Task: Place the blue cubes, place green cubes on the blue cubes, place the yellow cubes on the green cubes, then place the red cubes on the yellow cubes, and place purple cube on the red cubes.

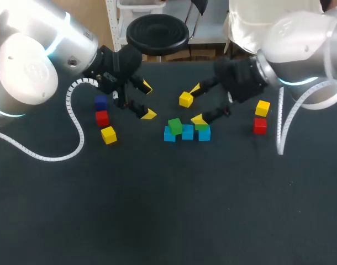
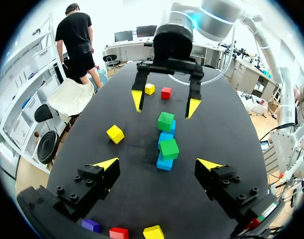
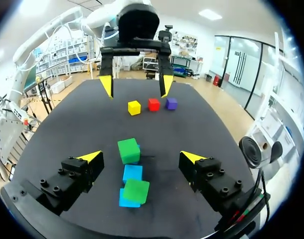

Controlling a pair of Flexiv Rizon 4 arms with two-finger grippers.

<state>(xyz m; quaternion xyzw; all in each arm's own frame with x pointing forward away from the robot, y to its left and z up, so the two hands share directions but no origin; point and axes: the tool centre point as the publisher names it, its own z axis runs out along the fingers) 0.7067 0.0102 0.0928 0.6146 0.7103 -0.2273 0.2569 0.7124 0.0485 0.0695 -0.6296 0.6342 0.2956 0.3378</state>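
At the middle of the dark desk point(image 1: 157, 210), three blue cubes point(image 1: 187, 132) sit in a row, with small gaps between them. A first green cube point(image 1: 175, 125) rides on the blue one at the row's left end, turned a little askew, and a second green cube point(image 1: 201, 126) tops the blue one at the right end. The middle blue is bare on top. The left end effector point(image 1: 147, 100) hangs to the left of the row and behind it, fingers wide apart, nothing between them. The right end effector point(image 1: 196, 104) hovers just behind the row, one yellow tip close to the second green cube, fingers spread and empty as well. Between the two end effectors a lone yellow cube point(image 1: 185, 99) lies on the desk. Off to the left, a purple cube point(image 1: 100, 102), a left red cube point(image 1: 102, 117) and a left yellow cube point(image 1: 108, 134) form a loose line. Off to the right, a right yellow cube point(image 1: 262, 108) sits with a right red cube point(image 1: 260, 126) just in front of it
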